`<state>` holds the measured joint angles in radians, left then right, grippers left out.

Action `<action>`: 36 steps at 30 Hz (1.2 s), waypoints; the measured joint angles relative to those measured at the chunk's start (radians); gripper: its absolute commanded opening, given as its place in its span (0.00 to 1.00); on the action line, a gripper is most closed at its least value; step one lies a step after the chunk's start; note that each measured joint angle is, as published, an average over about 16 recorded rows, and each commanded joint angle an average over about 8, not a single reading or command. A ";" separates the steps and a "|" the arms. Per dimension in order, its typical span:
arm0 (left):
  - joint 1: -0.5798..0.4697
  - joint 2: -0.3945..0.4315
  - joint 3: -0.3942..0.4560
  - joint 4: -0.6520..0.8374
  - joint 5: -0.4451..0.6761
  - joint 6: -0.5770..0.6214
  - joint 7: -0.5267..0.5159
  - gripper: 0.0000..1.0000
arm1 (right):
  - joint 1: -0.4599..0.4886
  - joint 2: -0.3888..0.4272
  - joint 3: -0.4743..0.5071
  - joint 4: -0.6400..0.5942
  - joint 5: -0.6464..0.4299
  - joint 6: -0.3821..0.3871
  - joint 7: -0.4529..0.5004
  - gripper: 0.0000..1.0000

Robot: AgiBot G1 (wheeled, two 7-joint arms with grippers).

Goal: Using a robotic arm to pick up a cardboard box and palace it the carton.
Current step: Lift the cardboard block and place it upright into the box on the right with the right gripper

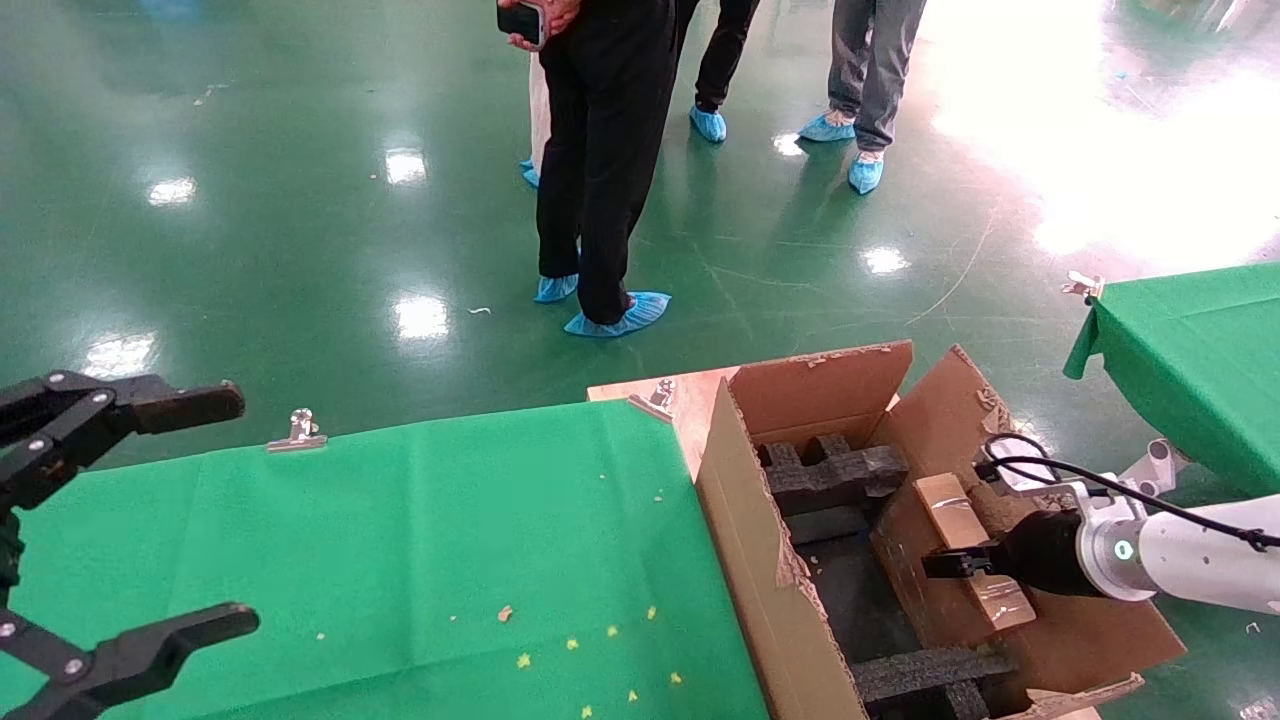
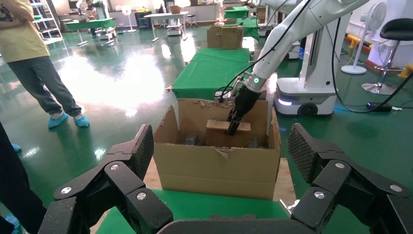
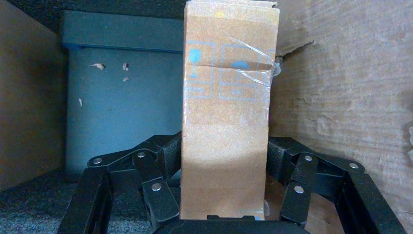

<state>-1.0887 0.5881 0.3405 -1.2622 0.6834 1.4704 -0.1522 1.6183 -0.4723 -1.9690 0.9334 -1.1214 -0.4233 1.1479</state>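
At far left of the head view, the left gripper (image 1: 160, 520) hangs over the near edge of the green-covered counter (image 1: 420, 540), its black fingers (image 1: 185, 405) spread wide apart and holding nothing; the left wrist view shows the same fingers (image 2: 139, 151) parted, framing the work across the counter. A metal clip (image 1: 297, 432) pins the green cloth at the counter's far edge, and small yellow scraps (image 1: 572, 644) dot the cloth nearer the robot. Beyond the counter, on the glossy green floor (image 1: 300, 200), onlookers in blue shoe covers (image 1: 617, 318) stand facing the scene, one holding a phone (image 1: 521, 20).

To the right of the counter sits the carton (image 1: 745, 540), its ragged flaps open and black foam inserts (image 1: 835, 475) visible inside. The cardboard box (image 1: 968, 545) is inside the carton's opening, against the brown wall on the carton's right side, clamped between the fingers of the right gripper (image 1: 960, 563). The right wrist view shows those fingers (image 3: 156, 180) closed on both sides of the cardboard box (image 3: 226, 112), which bears a strip of clear tape and pale blue printed symbols, with the carton's wall just beside it. The white robotic arm (image 1: 1195, 550), with a glowing teal ring and a black cable, reaches in from the right edge. Farther right stands a second green-covered table (image 1: 1190, 370).
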 measured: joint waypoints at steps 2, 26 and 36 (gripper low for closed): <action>0.000 0.000 0.000 0.000 0.000 0.000 0.000 1.00 | -0.002 -0.001 0.002 -0.002 0.004 -0.003 -0.004 1.00; 0.000 0.000 0.000 0.000 0.000 0.000 0.000 1.00 | 0.060 0.026 0.011 0.022 -0.028 -0.007 -0.011 1.00; 0.000 0.000 0.000 0.000 0.000 0.000 0.000 1.00 | 0.171 0.086 0.071 0.146 -0.024 0.004 -0.035 1.00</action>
<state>-1.0888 0.5881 0.3410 -1.2619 0.6831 1.4703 -0.1519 1.7891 -0.3865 -1.8980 1.0794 -1.1451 -0.4193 1.1131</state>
